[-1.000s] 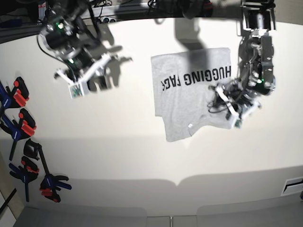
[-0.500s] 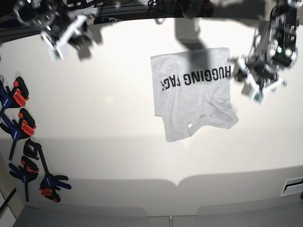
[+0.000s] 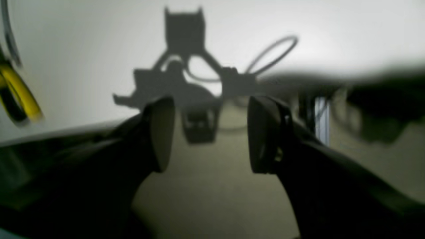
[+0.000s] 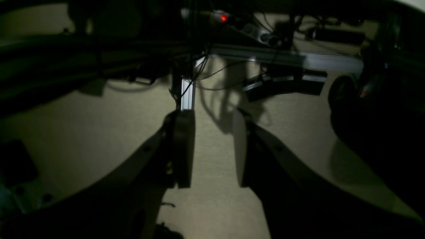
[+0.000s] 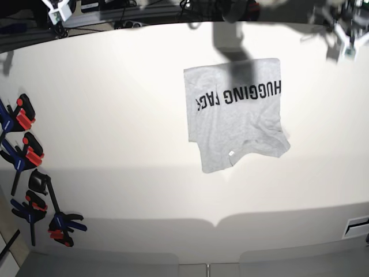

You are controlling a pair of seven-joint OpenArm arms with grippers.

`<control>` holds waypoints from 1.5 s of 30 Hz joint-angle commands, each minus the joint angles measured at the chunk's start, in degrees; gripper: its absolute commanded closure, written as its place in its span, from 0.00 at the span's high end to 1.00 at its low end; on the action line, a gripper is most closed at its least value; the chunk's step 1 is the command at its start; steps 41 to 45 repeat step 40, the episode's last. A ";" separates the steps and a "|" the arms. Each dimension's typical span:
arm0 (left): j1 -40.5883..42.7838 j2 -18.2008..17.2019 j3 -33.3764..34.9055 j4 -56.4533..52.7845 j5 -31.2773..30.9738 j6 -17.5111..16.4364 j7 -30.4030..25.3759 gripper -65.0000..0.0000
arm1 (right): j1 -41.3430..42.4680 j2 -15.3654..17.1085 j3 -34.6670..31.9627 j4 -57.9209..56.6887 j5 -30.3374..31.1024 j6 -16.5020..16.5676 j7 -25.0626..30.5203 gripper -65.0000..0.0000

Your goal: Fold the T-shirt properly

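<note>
The T-shirt (image 5: 233, 118) lies folded on the white table (image 5: 115, 115), right of centre in the base view, with the black lettering "HUGGING FAC" facing up and a crumpled flap at its lower right. My left gripper (image 5: 345, 45) is a blur at the table's back right corner, well clear of the shirt. In the left wrist view the left gripper (image 3: 211, 132) stands open with nothing between its fingers (image 3: 161, 132). My right gripper (image 5: 57, 11) is at the far back left. Its own view shows this right gripper (image 4: 212, 149) open and empty.
Several blue, red and black clamps (image 5: 26, 156) lie along the table's left edge. Cables and a power strip (image 5: 130, 23) run behind the back edge. The right wrist view looks at dim floor, an aluminium frame (image 4: 187, 91) and wires.
Both arms have pulled back and up to the table's rear corners. The left gripper has left the shirt's lower right flap. The shirt lies as before.
</note>
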 commanded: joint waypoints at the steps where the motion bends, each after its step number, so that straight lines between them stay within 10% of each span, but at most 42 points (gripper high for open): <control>1: 3.30 -0.50 -0.28 0.63 0.68 -0.85 -0.74 0.49 | -2.69 0.59 0.07 0.85 0.37 0.69 -0.24 0.28; 9: 13.79 -0.52 8.46 -9.81 3.06 -5.22 -9.94 0.49 | -7.74 4.31 -8.94 -7.58 -2.34 0.69 6.40 0.28; 17: -10.67 5.03 26.60 -47.56 10.38 -5.90 -19.04 0.49 | -5.46 17.88 -33.14 -33.59 -13.55 0.69 43.21 0.28; 22: -30.99 13.31 34.12 -82.47 18.29 -5.95 -32.28 0.49 | 7.04 17.92 -46.93 -55.10 -26.99 0.28 70.36 0.28; 27: -45.13 19.82 37.03 -105.98 25.11 -5.03 -42.23 0.49 | 25.38 12.68 -57.13 -81.20 -33.53 -6.16 72.96 0.28; 32: -49.33 23.76 37.03 -108.65 25.27 -0.44 -37.68 0.49 | 38.88 8.79 -64.48 -102.47 -39.08 -7.23 80.24 0.28; 45: -49.00 24.85 37.03 -108.28 25.29 -0.50 -38.93 0.49 | 42.53 8.74 -70.95 -106.01 -42.49 -7.17 82.23 0.28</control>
